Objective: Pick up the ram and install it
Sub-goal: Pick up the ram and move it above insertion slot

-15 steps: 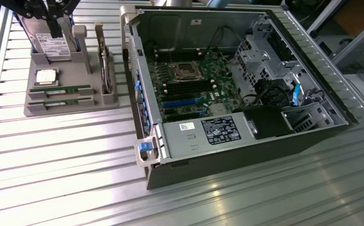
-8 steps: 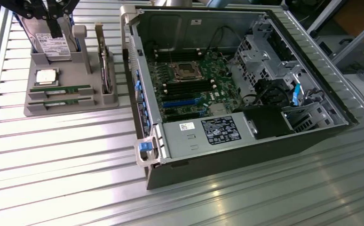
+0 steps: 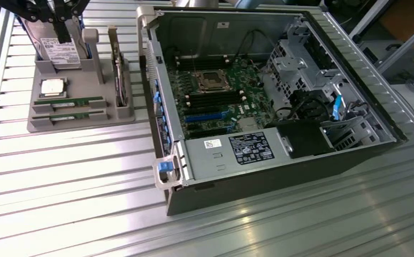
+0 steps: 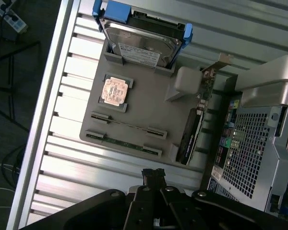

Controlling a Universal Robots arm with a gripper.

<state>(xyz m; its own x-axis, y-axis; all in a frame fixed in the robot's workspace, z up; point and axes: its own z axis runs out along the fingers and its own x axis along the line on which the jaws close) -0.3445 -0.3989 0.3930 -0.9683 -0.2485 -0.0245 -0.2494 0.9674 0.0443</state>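
While the pincer (image 4: 153,175) hangs above the grey parts holder (image 4: 151,103), its two black tips are pressed together with nothing between them. Both memory sticks rest on edge in their slots in that holder. The nearer ram stick (image 4: 124,143) lies along the edge of the holder closest to the pincer's tips, touched by nothing. The second ram stick (image 4: 129,124) runs parallel just beyond it. Farther from the pincer sits the square processor chip (image 4: 114,90) in its own recess. Past that, a hard drive (image 4: 139,45) in a blue carrier stands at the holder's far end. An expansion card (image 4: 189,136) with a metal bracket stands on edge beside the sticks, on the side of the holder that faces the open computer case (image 3: 264,176). The case lies on the ribbed metal table (image 3: 85,176), well apart from the pincer, toward the exterior view's right. Its green motherboard (image 3: 211,93) faces upward.
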